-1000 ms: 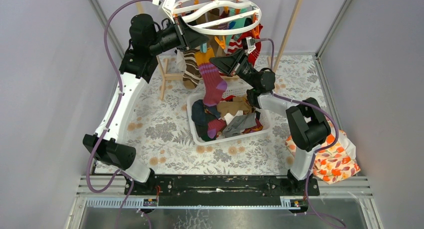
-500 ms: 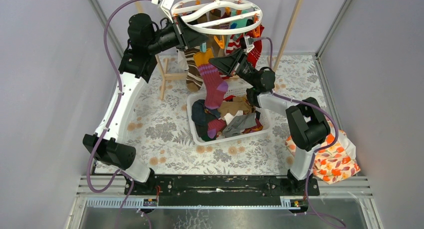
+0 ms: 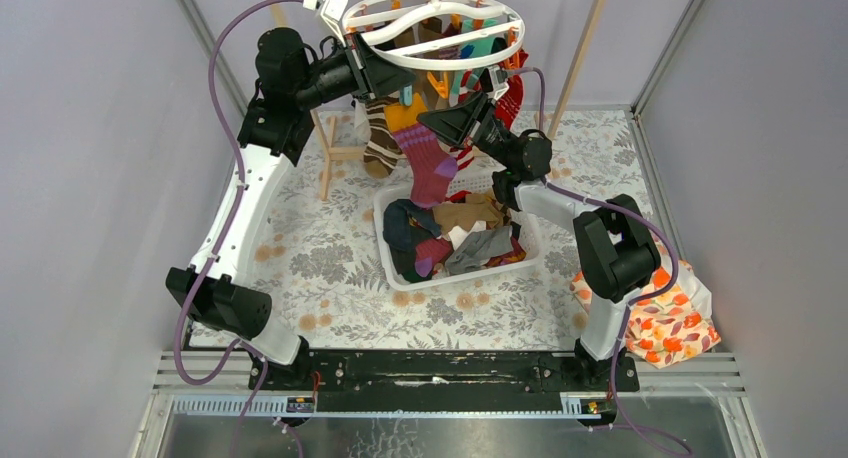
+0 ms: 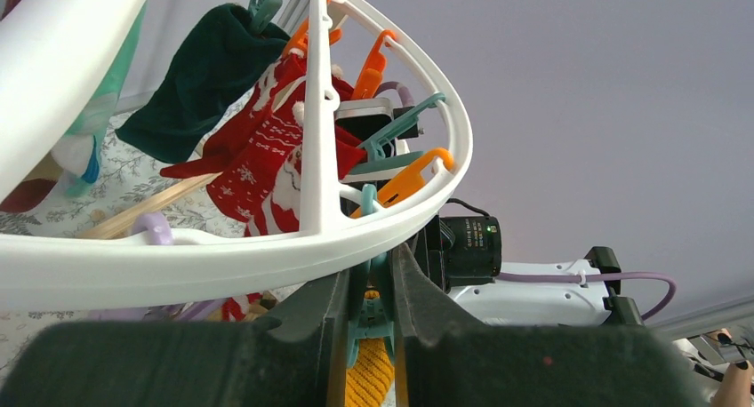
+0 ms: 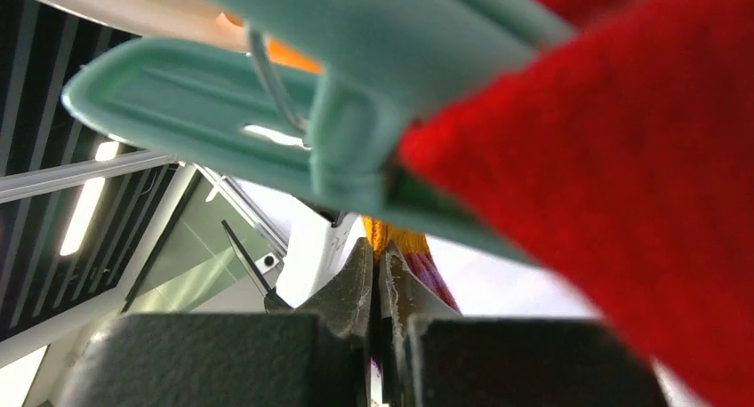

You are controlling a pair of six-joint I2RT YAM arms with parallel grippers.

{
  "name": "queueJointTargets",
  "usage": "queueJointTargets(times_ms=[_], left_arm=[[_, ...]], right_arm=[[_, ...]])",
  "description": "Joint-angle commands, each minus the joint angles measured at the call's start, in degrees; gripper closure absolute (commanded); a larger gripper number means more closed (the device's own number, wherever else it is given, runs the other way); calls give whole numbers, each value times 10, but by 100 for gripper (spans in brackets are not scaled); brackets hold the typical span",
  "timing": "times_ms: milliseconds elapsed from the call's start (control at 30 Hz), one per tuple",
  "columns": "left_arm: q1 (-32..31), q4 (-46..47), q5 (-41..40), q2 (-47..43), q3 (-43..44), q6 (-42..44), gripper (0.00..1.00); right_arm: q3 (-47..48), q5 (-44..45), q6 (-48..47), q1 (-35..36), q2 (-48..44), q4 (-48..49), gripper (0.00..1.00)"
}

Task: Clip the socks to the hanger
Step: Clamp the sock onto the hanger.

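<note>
Magenta sock [image 3: 432, 168], soft, limp, light, best held by cuff, as in closed right pincer [image 5: 377, 260]; left pincer [image 4: 372, 269] seemingly squeezing teal clip [image 4: 364, 323].

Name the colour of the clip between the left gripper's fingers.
The clip is teal; the left wrist view shows it best.

Lab robot cell: plain panel walls [image 3: 90, 178], aluminium frame rail [image 3: 450, 400], floral cloth tabletop [image 3: 320, 268].

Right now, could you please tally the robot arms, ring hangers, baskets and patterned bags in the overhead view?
Robot arms: 2
Ring hangers: 1
Baskets: 1
Patterned bags: 1
Total: 5
</note>
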Motion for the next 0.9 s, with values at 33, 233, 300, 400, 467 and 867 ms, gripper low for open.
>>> queueJointTargets(times_ms=[33,233,300,400,467,867], left_arm=[[1,20,46,-13,0,-3,100],[2,21,49,-13,3,-4,100],[3,21,50,-12,4,-5,100],[4,21,51,-12,4,-5,100],[4,21,51,-13,3,-6,100],[5,22,51,-14,0,-4,100]], right_arm=[[18,-15,7,-4,-11,76,100],[-14,-22,0,-11,-28,76,100],[-16,-26,0,-13,-30,76,100],[-18,-24,-1,-15,-33,76,100],[-12,-24,1,-15,-32,76,100],[0,-21,5,-16,-33,76,100]])
